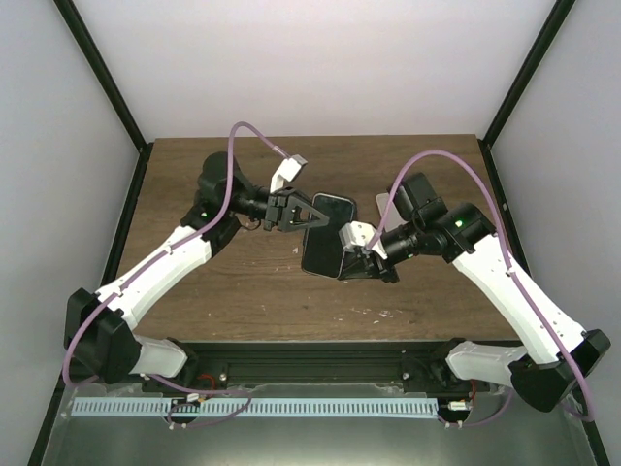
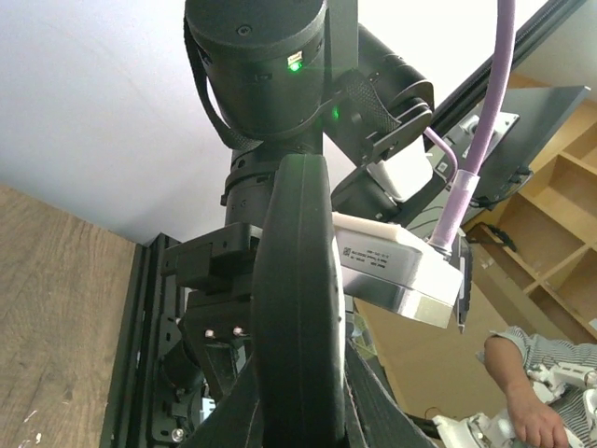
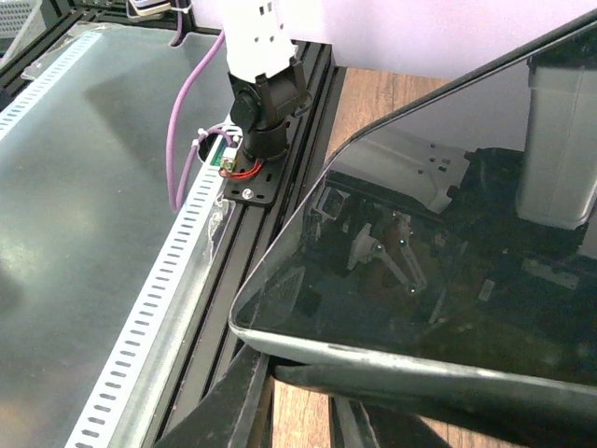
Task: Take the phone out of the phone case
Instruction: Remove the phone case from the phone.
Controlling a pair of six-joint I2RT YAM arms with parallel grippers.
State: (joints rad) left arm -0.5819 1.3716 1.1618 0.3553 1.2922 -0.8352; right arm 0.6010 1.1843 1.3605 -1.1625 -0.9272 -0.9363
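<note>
The phone (image 1: 325,238) is held up off the counter (image 1: 233,291), spanned between the two claws. It reaches away from the left claw (image 1: 303,216) towards the right claw (image 1: 357,254), which meets it at the opposite, nearer end.

The left claw is pinched almost fully together on the phone's side. From its own camera the left claw (image 2: 298,420) has one finger on either flat face and the phone stands edge-on straight ahead of it. The rounded black band running up from between the fingers (image 2: 233,411) looks like the phone case (image 2: 294,308), though at this angle the case and the handset cannot be told apart. Beyond the top of that band, directly in front of the left claw, is the right arm's dark wrist (image 2: 270,65) with a green light on it.

From the right wrist, the phone's glass face (image 3: 448,261) fills the space ahead of and above the right claw (image 3: 298,411), tilted, with a grey rim along its closest edge. The claw's fingers (image 3: 233,406) sit right under that rim, with a sliver of wood showing between them. I cannot tell whether this claw is clamped on the edge or only touching it. Left of the right claw, well apart, a purple cable (image 3: 182,131) loops down to a slotted rail (image 3: 159,308).
</note>
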